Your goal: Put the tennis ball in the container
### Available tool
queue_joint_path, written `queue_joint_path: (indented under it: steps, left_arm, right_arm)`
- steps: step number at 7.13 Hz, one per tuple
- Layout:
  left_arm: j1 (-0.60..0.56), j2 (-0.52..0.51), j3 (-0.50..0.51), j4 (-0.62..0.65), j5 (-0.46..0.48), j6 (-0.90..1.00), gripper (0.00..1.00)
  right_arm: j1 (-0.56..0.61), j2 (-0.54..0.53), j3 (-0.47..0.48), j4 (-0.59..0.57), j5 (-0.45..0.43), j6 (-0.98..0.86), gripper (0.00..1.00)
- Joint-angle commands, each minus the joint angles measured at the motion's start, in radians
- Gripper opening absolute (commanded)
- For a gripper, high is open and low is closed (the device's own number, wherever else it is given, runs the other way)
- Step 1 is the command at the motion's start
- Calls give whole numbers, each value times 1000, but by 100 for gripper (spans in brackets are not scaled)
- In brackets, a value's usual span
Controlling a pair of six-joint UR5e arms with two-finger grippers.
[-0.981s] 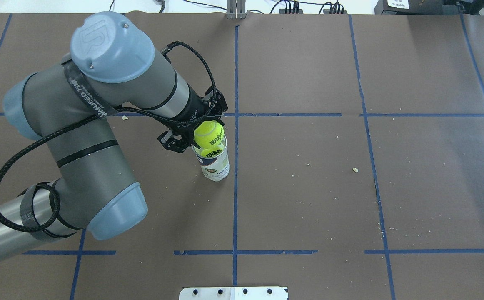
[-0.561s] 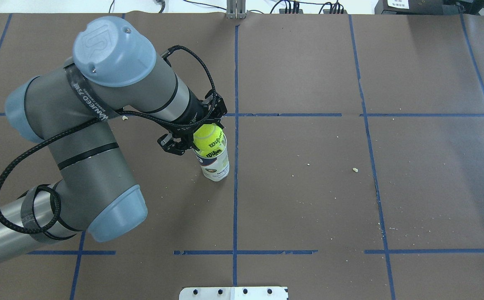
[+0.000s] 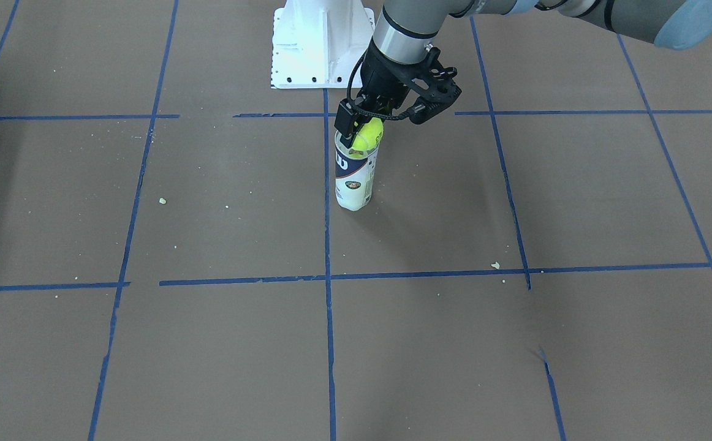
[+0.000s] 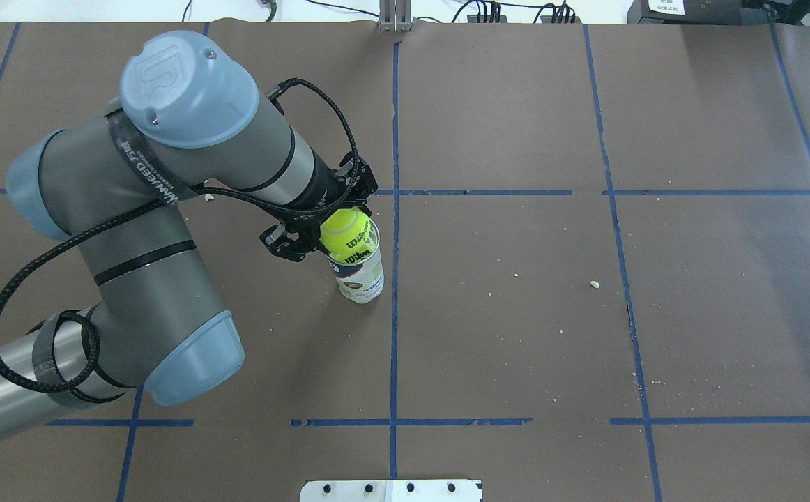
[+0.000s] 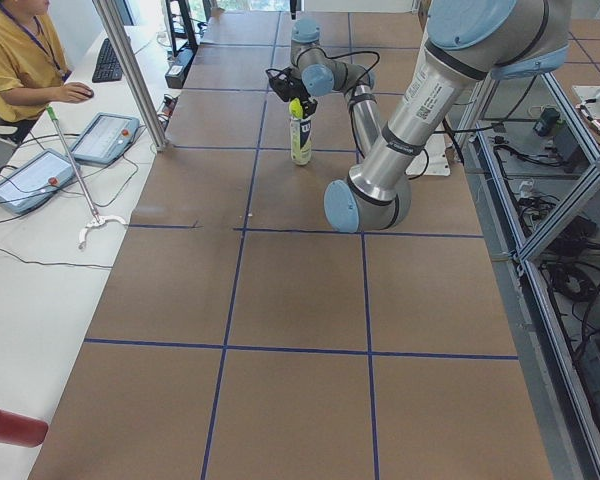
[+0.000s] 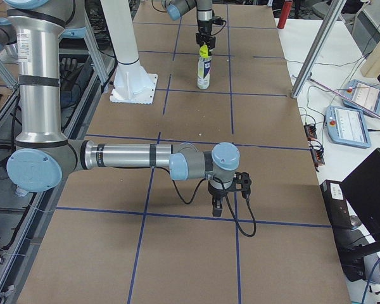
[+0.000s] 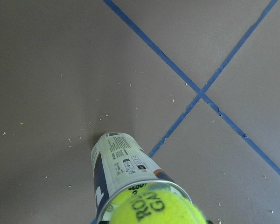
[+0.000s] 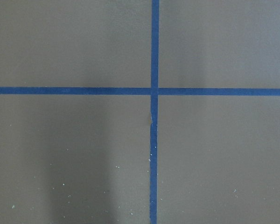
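Note:
The tennis ball (image 4: pixel 346 232) is bright yellow-green with dark print and sits at the mouth of the container (image 4: pixel 362 279), partly above the rim. My left gripper (image 4: pixel 340 224) is opening around the ball from above. The container is a clear tube with a white-and-navy label, standing upright near a blue tape crossing. In the front view the ball (image 3: pixel 369 131) tops the tube (image 3: pixel 353 180). The left wrist view shows the ball (image 7: pixel 154 207) over the silvery rim of the tube (image 7: pixel 119 158). More yellow-green with print shows through the tube wall below. My right gripper (image 6: pixel 227 204) hovers far away; I cannot tell whether it is open or shut.
The white metal pedestal (image 3: pixel 319 43) stands behind the tube on the robot's side. Brown paper with blue tape lines (image 8: pixel 153 91) covers the table. Small crumbs (image 4: pixel 594 284) dot the paper. An operator (image 5: pixel 20 60) sits at a side table with tablets.
The left gripper has moved slightly down and toward the tube with the ball, which now sits lower at the tube's mouth. The tube has not moved.

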Motion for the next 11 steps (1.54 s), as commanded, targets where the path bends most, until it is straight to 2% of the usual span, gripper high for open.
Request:
queue_joint_path:
  steps: [1, 3, 4, 6, 8, 9, 10, 11]
  left_arm:
    - [-1, -1, 0, 0, 0, 0, 100]
    - [-2, 3, -8, 0, 0, 2, 100]
    - [-13, 43, -33, 5, 0, 84, 100]
    - [-115, 187, -131, 2, -12, 391, 100]
    - [-210, 361, -132, -18, -41, 722, 100]
    - [-317, 481, -97, -106, -130, 934, 100]
    - [-427, 605, -56, -202, -173, 1136, 100]
    - [-567, 680, 60, -303, -275, 1361, 100]
  right_arm:
    - [0, 0, 0, 0, 0, 0, 100]
    - [0, 0, 0, 0, 0, 0, 100]
    - [0, 0, 0, 0, 0, 0, 100]
    - [-2, -2, 0, 0, 0, 0, 100]
    - [0, 0, 0, 0, 0, 0, 100]
    - [0, 0, 0, 0, 0, 0, 100]
    - [0, 0, 0, 0, 0, 0, 100]
    - [0, 0, 0, 0, 0, 0, 100]
